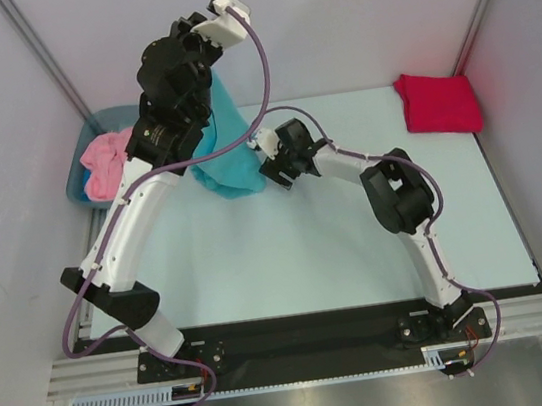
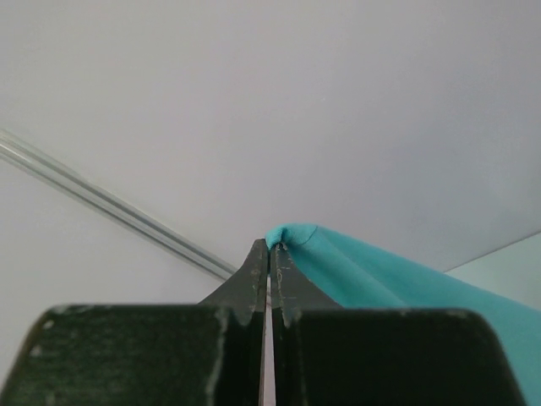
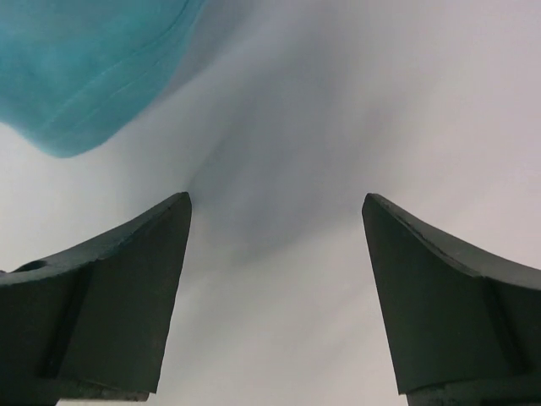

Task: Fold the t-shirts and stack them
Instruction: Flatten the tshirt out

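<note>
The turquoise t-shirt [image 1: 230, 163] hangs over the table [image 1: 309, 258], pinched in the clenched left claw [image 2: 270, 250]. The right claw [image 3: 275, 201], spread empty near its lower edge, should take a second corner to stretch it flat.

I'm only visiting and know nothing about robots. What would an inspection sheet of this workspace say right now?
Surface: pale table, no stains seen.
Job's things: turquoise shirt hangs from the left tool; red shirt lies folded at the far right corner; pink shirt sits crumpled in the tub.
Clutter: tub at the far left corner.
Tools: left tool shut on the turquoise shirt's edge; right tool open, empty, near that shirt's lower end.
Cables: purple cable loops along each arm.
Surroundings: white walls, metal frame posts.
</note>
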`<act>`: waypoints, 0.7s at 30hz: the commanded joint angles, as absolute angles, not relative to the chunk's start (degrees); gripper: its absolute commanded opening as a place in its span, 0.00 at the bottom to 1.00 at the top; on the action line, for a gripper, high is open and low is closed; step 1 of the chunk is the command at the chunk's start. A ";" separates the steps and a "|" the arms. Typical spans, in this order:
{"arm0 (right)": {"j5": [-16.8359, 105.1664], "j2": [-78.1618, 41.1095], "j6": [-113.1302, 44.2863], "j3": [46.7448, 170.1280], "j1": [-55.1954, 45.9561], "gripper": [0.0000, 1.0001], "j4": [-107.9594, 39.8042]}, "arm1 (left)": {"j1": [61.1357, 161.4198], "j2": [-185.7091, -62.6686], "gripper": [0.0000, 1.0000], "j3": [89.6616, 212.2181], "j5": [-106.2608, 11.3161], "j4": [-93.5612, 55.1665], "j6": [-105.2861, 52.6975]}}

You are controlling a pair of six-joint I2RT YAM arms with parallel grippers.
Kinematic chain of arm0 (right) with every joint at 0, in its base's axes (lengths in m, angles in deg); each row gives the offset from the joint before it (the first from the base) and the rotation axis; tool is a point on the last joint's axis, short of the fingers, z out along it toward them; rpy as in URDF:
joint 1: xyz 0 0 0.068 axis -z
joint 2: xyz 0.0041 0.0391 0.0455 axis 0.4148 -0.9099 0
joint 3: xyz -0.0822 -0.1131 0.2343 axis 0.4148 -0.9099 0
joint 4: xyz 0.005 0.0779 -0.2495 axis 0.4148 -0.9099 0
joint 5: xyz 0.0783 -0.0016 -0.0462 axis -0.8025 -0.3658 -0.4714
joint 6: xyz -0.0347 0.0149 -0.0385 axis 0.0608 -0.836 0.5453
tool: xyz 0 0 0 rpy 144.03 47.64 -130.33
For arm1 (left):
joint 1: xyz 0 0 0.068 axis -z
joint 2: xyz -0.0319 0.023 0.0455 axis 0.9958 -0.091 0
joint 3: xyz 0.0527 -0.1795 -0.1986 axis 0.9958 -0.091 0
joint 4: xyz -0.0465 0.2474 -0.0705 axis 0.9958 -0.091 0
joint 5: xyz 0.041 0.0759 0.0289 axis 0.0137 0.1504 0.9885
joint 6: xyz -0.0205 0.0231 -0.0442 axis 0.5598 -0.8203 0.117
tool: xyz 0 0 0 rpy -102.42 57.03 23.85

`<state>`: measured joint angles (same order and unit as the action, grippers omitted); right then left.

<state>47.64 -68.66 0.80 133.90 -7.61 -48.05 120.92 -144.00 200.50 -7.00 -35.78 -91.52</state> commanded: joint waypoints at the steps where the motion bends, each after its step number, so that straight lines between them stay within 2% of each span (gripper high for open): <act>1: 51.81 -62.70 7.98 127.05 -10.20 0.87 -38.34 | 120.81 -141.94 0.00 203.31 -4.59 -30.27 -93.68; 12: 55.41 -54.70 18.79 109.29 -14.08 0.91 -29.80 | 120.46 -145.02 0.01 203.58 -3.18 -30.44 -93.16; 21: 54.44 -51.17 28.99 101.01 -17.06 0.92 -22.42 | 119.76 -147.66 0.01 203.66 -4.05 -31.14 -89.47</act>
<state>54.20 -52.58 23.72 103.13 -15.24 -26.11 120.46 -147.43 201.14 -4.45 -33.60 -91.65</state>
